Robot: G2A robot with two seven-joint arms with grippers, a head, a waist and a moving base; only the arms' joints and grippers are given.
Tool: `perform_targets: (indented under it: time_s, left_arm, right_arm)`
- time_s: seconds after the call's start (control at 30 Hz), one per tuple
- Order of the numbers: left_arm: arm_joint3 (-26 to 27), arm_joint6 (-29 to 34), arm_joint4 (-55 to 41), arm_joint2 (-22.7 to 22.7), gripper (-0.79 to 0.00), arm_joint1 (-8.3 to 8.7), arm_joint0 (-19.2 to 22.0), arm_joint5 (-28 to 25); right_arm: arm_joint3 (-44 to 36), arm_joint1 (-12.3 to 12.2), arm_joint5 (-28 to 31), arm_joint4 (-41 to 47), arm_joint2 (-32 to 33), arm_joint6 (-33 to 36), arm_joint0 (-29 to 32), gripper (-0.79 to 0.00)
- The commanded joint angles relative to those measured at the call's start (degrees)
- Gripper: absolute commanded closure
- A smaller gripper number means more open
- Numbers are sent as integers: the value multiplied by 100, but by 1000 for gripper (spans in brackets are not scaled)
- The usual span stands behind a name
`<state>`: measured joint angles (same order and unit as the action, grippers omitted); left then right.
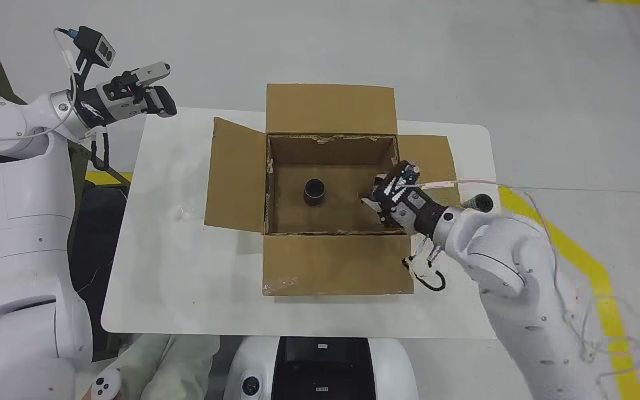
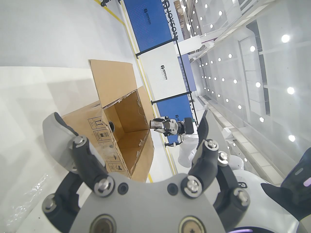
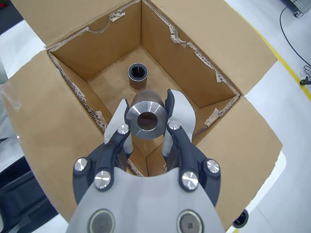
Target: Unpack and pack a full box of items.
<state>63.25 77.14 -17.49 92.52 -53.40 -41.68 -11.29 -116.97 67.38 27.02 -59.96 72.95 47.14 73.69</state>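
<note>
An open cardboard box (image 1: 330, 250) stands mid-table with its flaps spread; its walls also show in the right wrist view (image 3: 199, 73) and the left wrist view (image 2: 131, 112). On its floor stands one dark metal cylinder (image 1: 315, 189) (image 3: 137, 76). My right gripper (image 1: 392, 195) (image 3: 147, 103) hangs over the box's right rim, shut on a second metal cylinder (image 3: 147, 120) with a bore through it; that cylinder (image 2: 155, 123) also shows far off in the left wrist view. My left gripper (image 1: 150, 85) (image 2: 131, 127) is held high beyond the table's far left corner, open, with nothing in it.
The white table (image 1: 170, 260) has bare room left of the box. Yellow floor tape (image 1: 560, 240) runs to the right of the table. A thin cable (image 1: 520, 183) trails from the right arm. Another dark metal cylinder stands at the table's edge.
</note>
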Motion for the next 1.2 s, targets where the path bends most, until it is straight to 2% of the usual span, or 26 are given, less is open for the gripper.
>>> perform_targets:
  time_s: [0.0,0.4,0.67,1.17]
  left_arm:
    - [0,0,0,0,-785,0,0,0]
    - [0,0,0,0,-785,0,0,0]
    - [0,0,0,0,-785,0,0,0]
    - [0,0,0,0,-785,0,0,0]
  right_arm:
    - [-81,-33,66,125,220,-155,214,0]
    - [-85,-222,910,1000,1458,-896,1202,0]
    - [-241,-302,568,832,2235,-1017,1955,0]
    - [-668,-372,-143,487,2946,-743,2879,0]
